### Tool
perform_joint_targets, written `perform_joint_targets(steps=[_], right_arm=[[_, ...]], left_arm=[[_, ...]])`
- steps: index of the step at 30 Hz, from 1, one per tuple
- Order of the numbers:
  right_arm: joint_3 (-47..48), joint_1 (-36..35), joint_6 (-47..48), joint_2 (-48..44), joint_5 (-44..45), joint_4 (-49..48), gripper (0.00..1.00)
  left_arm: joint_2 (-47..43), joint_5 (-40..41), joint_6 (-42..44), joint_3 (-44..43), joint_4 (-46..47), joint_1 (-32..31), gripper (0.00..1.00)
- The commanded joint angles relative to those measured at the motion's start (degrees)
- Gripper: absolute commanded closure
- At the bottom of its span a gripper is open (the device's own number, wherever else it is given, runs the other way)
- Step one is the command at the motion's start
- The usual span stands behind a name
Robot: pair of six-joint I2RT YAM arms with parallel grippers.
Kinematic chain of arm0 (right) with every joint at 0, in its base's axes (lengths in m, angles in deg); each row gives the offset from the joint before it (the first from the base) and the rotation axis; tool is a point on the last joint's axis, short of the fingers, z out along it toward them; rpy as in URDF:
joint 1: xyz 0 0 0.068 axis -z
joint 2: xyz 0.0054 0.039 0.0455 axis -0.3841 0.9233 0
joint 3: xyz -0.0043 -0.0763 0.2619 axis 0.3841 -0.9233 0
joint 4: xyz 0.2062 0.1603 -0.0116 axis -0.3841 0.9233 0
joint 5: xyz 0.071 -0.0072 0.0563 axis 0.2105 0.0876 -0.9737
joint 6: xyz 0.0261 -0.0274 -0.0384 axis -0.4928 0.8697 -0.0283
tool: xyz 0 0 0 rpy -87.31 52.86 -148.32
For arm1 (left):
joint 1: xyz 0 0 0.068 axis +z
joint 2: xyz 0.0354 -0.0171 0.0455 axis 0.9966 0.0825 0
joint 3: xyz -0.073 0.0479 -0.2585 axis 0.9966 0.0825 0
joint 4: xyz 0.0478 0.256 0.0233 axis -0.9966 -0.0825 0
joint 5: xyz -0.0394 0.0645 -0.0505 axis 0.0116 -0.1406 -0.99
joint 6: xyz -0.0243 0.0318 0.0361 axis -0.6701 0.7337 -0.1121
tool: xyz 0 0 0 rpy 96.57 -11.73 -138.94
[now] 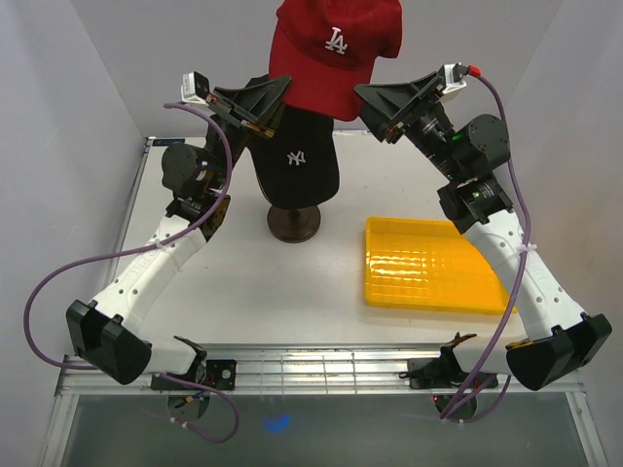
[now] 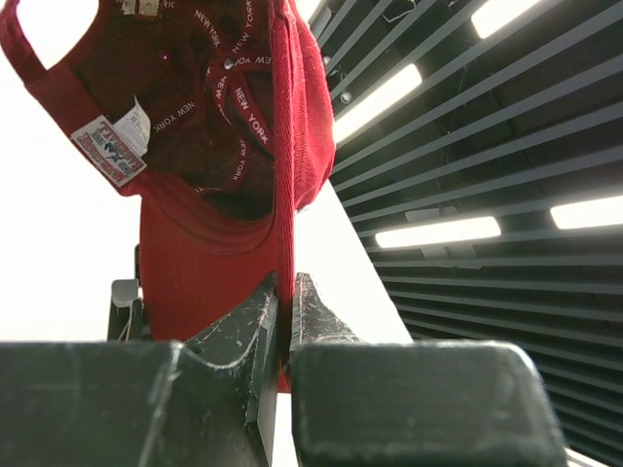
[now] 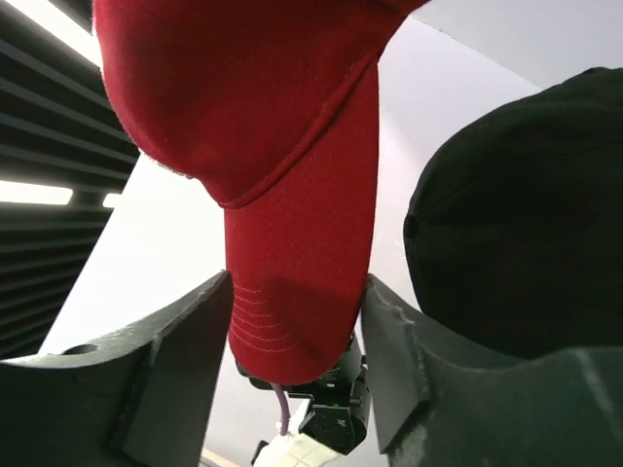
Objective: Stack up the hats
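Two claws are sharing one red hat, which is hanging in the air directly above the black hat. The black hat is sitting on top of a dark stand on the desk.

The left claw, just left of the black hat, is clenched on a thin edge of the red hat's cloth. The right claw, up and to the right of the black hat, is straddling the red brim with a finger on each side. Whether it is actually pressing the brim I cannot tell.

That doubt looks like the main risk. If the right side is not biting, the red hat is hanging from one narrow pinch and could swing or slide free, dropping beside the black hat rather than onto it. Uneven lowering could also be twisting the crown, so it settles crooked. Pressing down too hard might be tipping the stand.
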Motion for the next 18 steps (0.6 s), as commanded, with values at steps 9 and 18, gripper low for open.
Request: perform_joint_targets(steps=[9, 18], right_arm=[[8.2, -0.4, -1.2, 4.5, -2.2, -0.9, 0.72], [17.7, -0.5, -1.9, 9.7, -4.5, 4.6, 0.84]], left_arm=[[-6.1, -1.1, 1.4, 3.9, 0.4, 0.2, 1.0], [-11.5, -1.2, 5.2, 8.8, -3.7, 0.2, 1.0]])
